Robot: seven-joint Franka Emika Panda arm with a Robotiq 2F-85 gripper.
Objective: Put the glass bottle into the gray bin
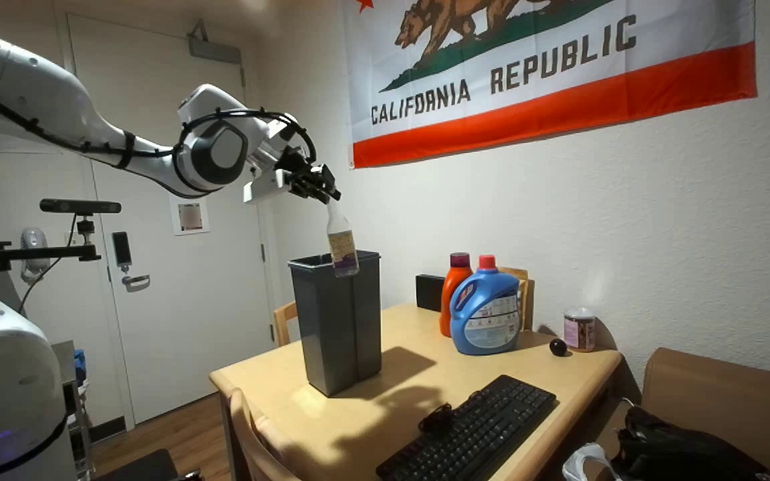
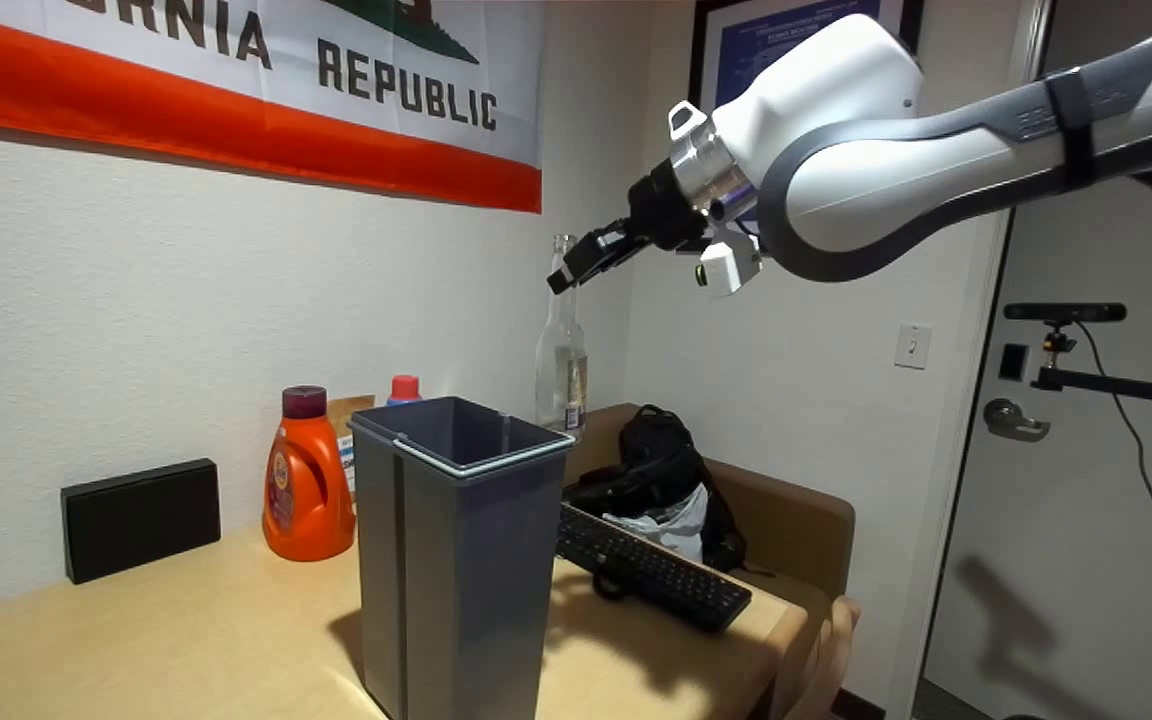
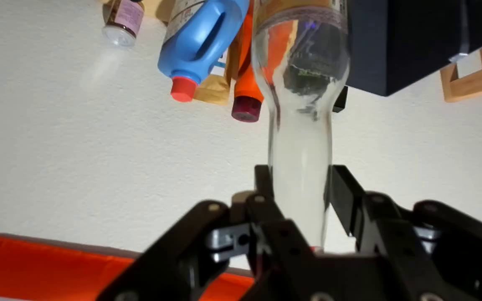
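My 2 fingers (image 3: 347, 200) pinch the neck of the glass bottle (image 1: 342, 242), parted only by its width, with its mouth above them and its body hanging below. I expect stiff, slick, breakable glass, light if empty, so the narrow neck is a fair place to hold, though the wider base may swing. That base hangs outside the gray bin (image 2: 466, 580), beside its rim, not yet over the opening.

Gray bin (image 1: 331, 327) stands upright on pale table (image 1: 405, 321)

And there's the line-up: black box (image 2: 141, 520), orange jug (image 2: 306, 525), blue jug (image 1: 488, 327) just beside it, a jar (image 1: 579, 331), a dark round thing (image 1: 558, 347) near it, and there, by the edge, a keyboard (image 1: 475, 431)!
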